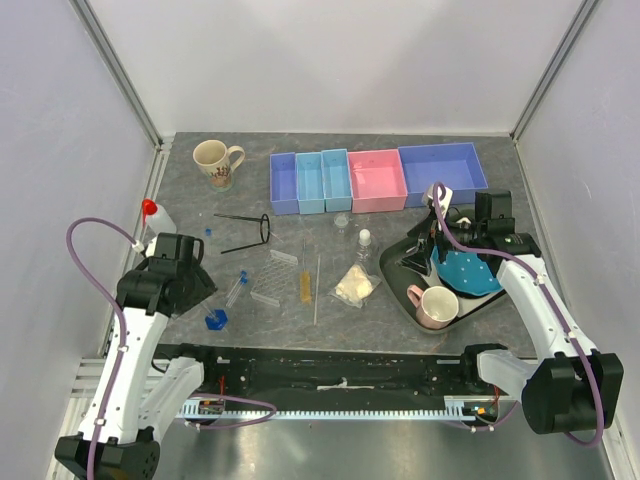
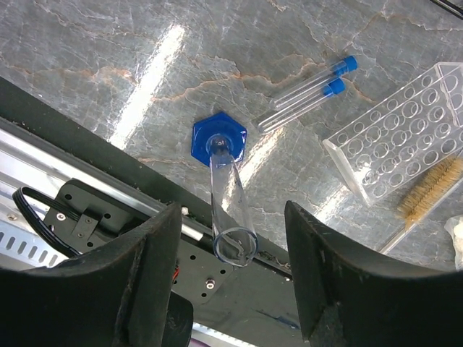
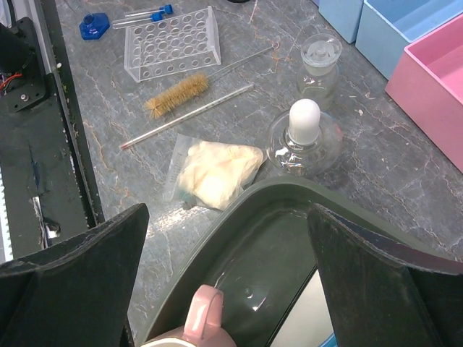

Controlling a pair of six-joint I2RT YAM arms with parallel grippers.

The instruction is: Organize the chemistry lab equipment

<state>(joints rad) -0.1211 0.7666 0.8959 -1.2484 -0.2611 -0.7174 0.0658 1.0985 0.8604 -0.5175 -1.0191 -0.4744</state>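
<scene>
While the left gripper (image 2: pixel 231 217) straddles the upright clear cylinder (image 2: pixel 224 181) at the table's near left, its jaws stand spread, seemingly not touching; light, slick, probably brittle; pinch mid-wall, gently; right gripper (image 3: pixel 228 213) gapes over the tray (image 3: pixel 268 246).

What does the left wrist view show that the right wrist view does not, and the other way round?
Only left wrist: the left gripper, jaws open on either side of the clear cylinder, whose open mouth faces the camera.
Only right wrist: the white-capped round bottle, the small clear bottle, the dark tray, the pink mug by its handle, the pink bin and the blue bins.
Both: the cylinder's blue base, the blue-capped tubes, the clear rack and the brush.
</scene>
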